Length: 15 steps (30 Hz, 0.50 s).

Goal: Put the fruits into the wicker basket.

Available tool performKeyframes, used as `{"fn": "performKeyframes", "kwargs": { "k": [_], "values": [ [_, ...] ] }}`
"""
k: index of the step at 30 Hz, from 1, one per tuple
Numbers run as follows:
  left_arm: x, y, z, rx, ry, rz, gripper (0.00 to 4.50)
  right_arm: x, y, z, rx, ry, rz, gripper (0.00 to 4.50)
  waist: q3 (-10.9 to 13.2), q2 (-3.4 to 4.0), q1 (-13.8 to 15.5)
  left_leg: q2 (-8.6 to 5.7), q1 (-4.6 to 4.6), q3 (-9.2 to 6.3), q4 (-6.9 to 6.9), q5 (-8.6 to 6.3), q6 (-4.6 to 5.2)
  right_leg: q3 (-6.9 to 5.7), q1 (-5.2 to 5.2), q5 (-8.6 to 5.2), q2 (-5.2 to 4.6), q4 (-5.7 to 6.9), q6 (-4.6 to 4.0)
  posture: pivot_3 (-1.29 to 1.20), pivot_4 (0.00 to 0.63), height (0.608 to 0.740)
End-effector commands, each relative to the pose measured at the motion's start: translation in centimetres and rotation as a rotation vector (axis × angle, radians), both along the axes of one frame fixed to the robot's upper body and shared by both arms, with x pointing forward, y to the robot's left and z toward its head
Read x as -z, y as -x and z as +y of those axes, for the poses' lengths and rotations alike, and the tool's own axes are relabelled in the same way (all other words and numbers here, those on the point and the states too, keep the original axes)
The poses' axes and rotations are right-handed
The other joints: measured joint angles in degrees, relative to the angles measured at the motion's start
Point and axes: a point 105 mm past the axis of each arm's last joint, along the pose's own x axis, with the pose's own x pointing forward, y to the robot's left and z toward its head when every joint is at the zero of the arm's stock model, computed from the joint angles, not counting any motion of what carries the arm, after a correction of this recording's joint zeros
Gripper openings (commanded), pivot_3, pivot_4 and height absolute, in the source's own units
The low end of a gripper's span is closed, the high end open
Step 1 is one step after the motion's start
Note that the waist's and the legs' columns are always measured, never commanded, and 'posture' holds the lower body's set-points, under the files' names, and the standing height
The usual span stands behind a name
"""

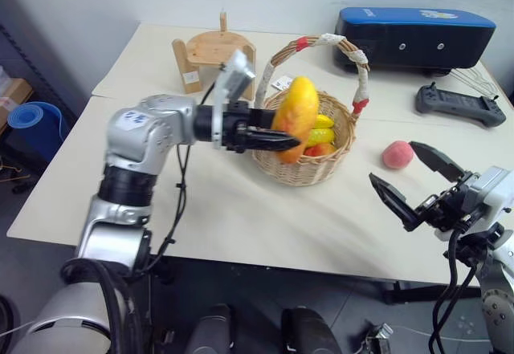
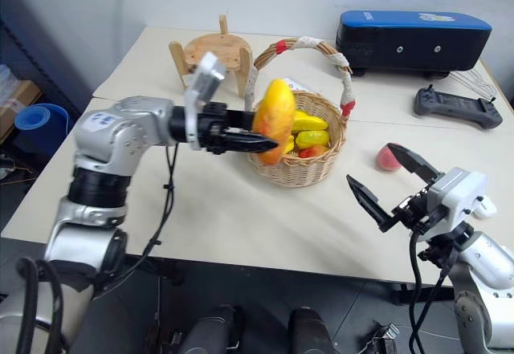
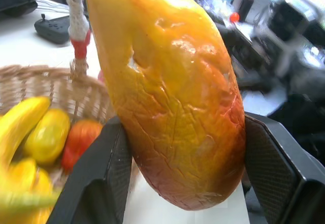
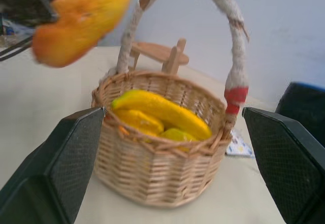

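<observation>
My left gripper [image 1: 277,137] is shut on an oval orange-yellow mango [image 1: 295,118], held in the air over the near left rim of the wicker basket [image 1: 309,171]. The left wrist view has the mango [image 3: 172,92] clamped between both black fingers [image 3: 104,178]. Inside the basket lie a yellow banana [image 4: 162,109], smaller yellow fruits [image 1: 321,136] and a red one [image 3: 81,138]. A pink peach [image 1: 397,154] rests on the table to the right of the basket. My right gripper [image 1: 409,181] is open and empty, hovering near the peach at the table's front right.
A wooden stand [image 1: 213,55] is behind the basket to the left. A dark blue case [image 1: 414,37] and a black controller [image 1: 460,103] lie at the back right. The cream table [image 1: 241,217] has bare room in front of the basket.
</observation>
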Motion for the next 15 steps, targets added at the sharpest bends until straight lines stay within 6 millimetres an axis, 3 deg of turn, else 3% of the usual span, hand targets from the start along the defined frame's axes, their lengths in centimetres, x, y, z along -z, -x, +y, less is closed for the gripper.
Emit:
{"fn": "performKeyframes", "kwargs": {
  "k": [1, 4, 8, 10, 15],
  "values": [
    [0.0, -2.9, -0.6, -0.161, 0.001, -0.038, 2.74, -0.7, 0.8, 1.2, -0.020, -0.008, -0.047, 4.50, 0.00, 0.00, -0.24, 0.00, 0.01, 0.02, 0.00, 0.01, -0.01, -0.01, -0.02, 0.00, 0.01, 0.00, 0.00, 0.00, 0.150, 0.740],
    [0.6, -3.3, -1.2, -0.175, -0.020, -0.049, 2.74, -0.6, 1.1, 1.8, -0.024, -0.020, -0.044, 4.50, 0.00, 0.00, -0.74, 0.00, 0.00, 0.05, 0.01, 0.03, -0.05, -0.01, -0.09, 0.00, 0.00, 0.00, 0.00, 0.00, 0.150, 0.740],
    [1.3, -3.2, -1.2, -0.171, -0.052, -0.121, 4.05, -0.5, 1.6, 2.0, -0.031, -0.021, -0.034, 4.50, 0.00, 0.00, -0.59, 0.00, 0.02, 0.03, 0.01, 0.04, -0.09, 0.02, -0.07, 0.00, -0.01, 0.02, 0.00, 0.00, 0.150, 0.740],
    [0.4, -2.9, -1.2, -0.155, 0.022, -0.246, 4.48, -0.5, 1.6, 1.0, 0.003, 0.005, -0.028, 4.50, 0.00, 0.00, -0.52, 0.00, 0.02, 0.02, 0.01, 0.04, -0.10, 0.04, -0.06, 0.00, -0.02, 0.00, 0.00, 0.00, 0.150, 0.740],
    [0.8, -1.5, 1.4, -0.048, 0.080, -0.404, 4.48, -0.4, 1.7, -1.0, 0.065, 0.047, -0.013, 4.50, 0.00, 0.00, -0.64, -0.02, 0.04, 0.05, 0.02, 0.04, -0.11, -0.02, -0.03, 0.01, -0.05, -0.04, 0.01, 0.00, 0.150, 0.740]
  ]
}}
